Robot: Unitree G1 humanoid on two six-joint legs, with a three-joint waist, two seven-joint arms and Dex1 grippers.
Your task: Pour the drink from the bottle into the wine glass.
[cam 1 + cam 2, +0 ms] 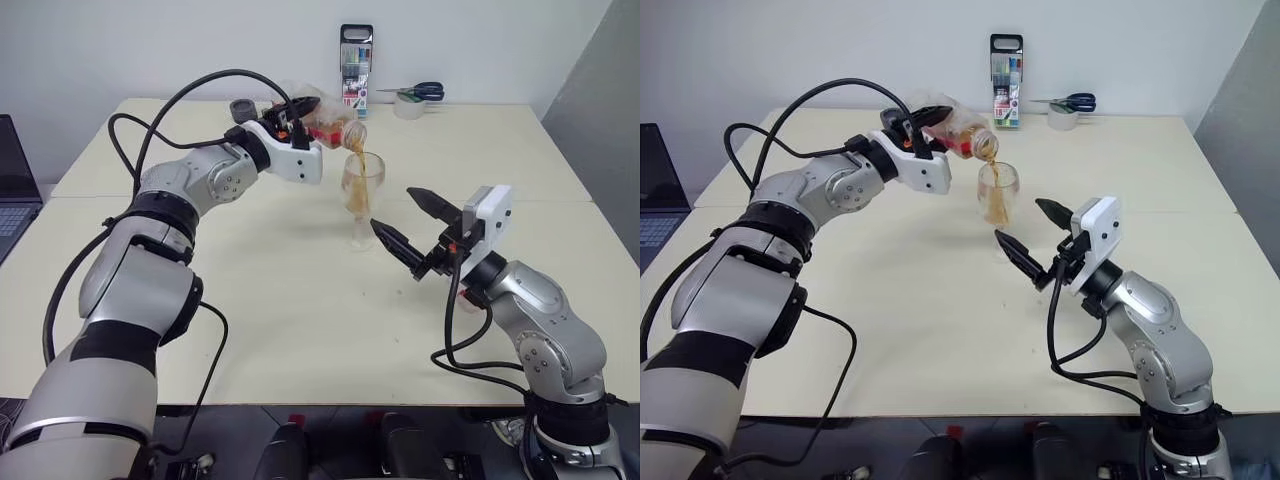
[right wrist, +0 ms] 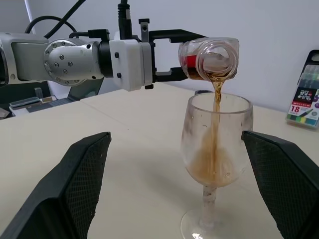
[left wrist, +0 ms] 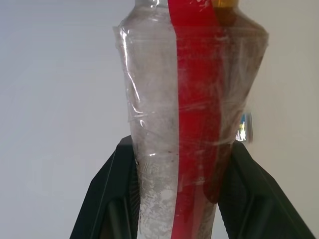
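1. Nearest, the right hand waits with its fingers spread wide, empty, just in front of the wine glass on the cream tabletop.
2. Above the glass, the left hand is clamped on the tilted bottle, and a thin amber stream of the drink falls into the bowl.
3. Risk: tilting the bottle further could splash drink over the rim, or the bottle's neck could knock the slender glass over.
4. Farthest, a marker pack and scissors lie by the wall.
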